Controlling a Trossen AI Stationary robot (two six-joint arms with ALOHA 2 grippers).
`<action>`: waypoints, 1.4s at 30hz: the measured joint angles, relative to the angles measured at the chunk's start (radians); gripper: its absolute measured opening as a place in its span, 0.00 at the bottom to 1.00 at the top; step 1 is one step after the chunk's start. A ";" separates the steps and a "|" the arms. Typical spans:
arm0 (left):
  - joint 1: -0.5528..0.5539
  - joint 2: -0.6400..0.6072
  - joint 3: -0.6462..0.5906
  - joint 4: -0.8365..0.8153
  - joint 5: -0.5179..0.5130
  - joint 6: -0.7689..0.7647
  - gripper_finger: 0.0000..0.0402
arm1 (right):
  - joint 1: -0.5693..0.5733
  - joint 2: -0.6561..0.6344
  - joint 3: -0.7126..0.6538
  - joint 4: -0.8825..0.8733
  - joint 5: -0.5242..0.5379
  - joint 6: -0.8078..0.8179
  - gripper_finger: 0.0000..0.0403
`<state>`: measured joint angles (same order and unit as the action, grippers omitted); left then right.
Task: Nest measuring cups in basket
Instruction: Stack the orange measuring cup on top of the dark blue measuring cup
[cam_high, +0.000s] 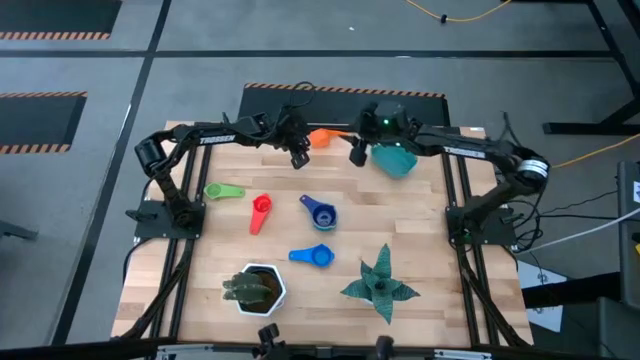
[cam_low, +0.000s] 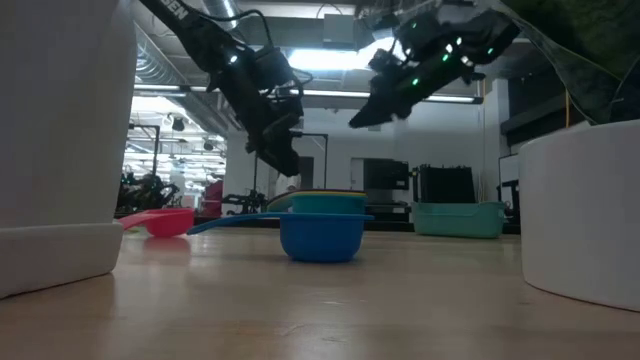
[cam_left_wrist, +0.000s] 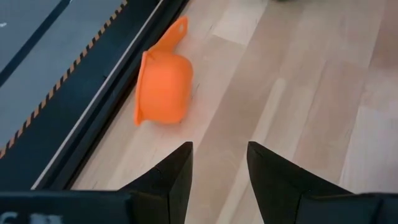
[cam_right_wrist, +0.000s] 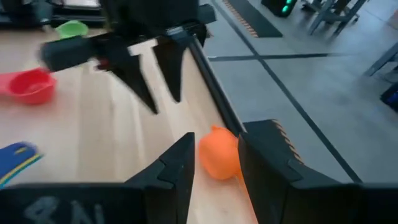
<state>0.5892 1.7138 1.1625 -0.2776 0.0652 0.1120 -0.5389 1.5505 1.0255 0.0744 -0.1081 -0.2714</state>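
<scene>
The orange measuring cup (cam_left_wrist: 163, 84) lies tipped on its side near the table's far edge, its handle (cam_left_wrist: 177, 31) pointing right. My left gripper (cam_left_wrist: 219, 149) hovers open just on its near-left side (cam_high: 298, 157). My right gripper (cam_right_wrist: 216, 140) is open on the cup's right (cam_high: 357, 153); in the right wrist view the orange cup (cam_right_wrist: 219, 155) shows beyond the gap, untouched. The teal basket (cam_high: 395, 160) sits under the right arm. Green (cam_high: 222, 190), red (cam_high: 260, 212), dark blue (cam_high: 320, 212) and light blue (cam_high: 313, 256) cups rest on the table. A yellow cup's edge shows in the dark blue cup's stack.
A white hexagonal pot (cam_high: 258, 288) with a dark plant and a green star-shaped plant (cam_high: 380, 285) stand near the table's near edge. The far edge drops to a black frame with striped tape (cam_left_wrist: 74, 99), right beside the orange cup. Bare wood lies between the cups mid-table.
</scene>
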 joint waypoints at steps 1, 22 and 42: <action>-0.001 0.000 0.000 0.000 -0.001 0.000 0.36 | -0.006 0.023 0.003 0.018 0.000 0.000 0.32; -0.023 0.000 0.000 -0.002 -0.001 -0.002 0.36 | -0.064 0.435 0.404 0.004 -0.045 0.110 0.32; -0.029 0.001 0.000 -0.007 -0.001 -0.004 0.36 | -0.096 0.494 0.421 -0.022 -0.077 0.110 0.32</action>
<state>0.5605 1.7145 1.1625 -0.2844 0.0647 0.1082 -0.6346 2.0441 1.4464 0.0519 -0.1856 -0.1616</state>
